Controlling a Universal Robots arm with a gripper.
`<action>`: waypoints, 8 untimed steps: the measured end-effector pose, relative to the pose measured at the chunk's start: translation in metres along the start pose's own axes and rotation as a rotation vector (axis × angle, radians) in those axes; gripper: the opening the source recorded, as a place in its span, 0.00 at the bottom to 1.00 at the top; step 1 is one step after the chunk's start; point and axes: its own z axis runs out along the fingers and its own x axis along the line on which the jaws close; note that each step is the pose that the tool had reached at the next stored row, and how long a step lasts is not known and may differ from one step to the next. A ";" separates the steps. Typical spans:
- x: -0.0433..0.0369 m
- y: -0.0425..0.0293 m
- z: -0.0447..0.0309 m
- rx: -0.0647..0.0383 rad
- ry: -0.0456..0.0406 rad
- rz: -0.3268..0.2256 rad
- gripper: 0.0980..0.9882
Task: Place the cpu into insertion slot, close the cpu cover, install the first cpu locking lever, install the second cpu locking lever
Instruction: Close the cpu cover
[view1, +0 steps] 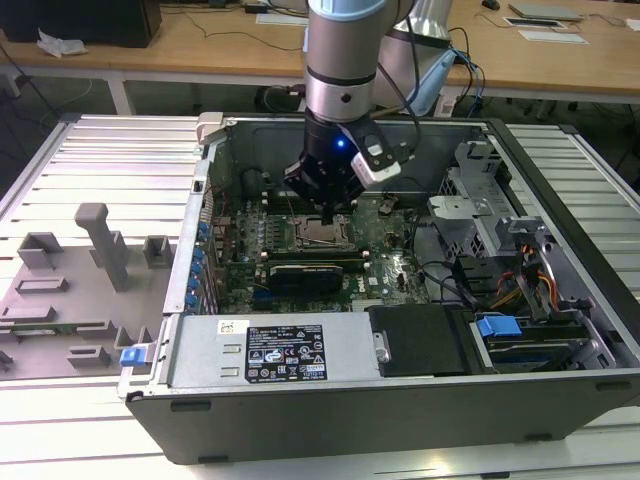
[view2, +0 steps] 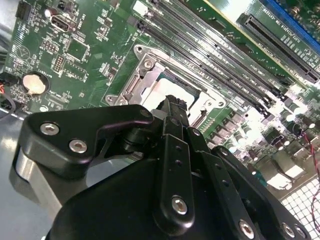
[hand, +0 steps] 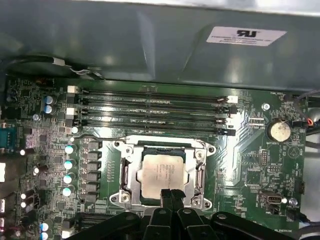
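Arm reaches down into the open computer case on the ribbed table; jaws hang right over the socket area of the green motherboard. cpu already seated in insertion slot, silver top up. cpu cover lies flat round it, chip visible through its window. Jaws narrow, tips pressed together, nothing between them; tips sit at the chip's edge in the first wrist view, touching or just above, can't tell. Locking levers: state not clear. Memory slots run just beside the socket, coin battery further off. Exterior view: socket at 6 o'clock of the wrist, silver box with black label at 6 o'clock of the socket, drive cage at 3 o'clock, grey fixture tray at 9 o'clock, outside the case
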 end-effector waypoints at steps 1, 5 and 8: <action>0.0012 0.0001 0.0003 -0.014 -0.0022 0.000 0.01; 0.0050 0.0002 0.0018 -0.047 -0.0101 0.000 0.01; 0.0082 -0.0027 0.0039 -0.053 -0.0159 0.000 0.01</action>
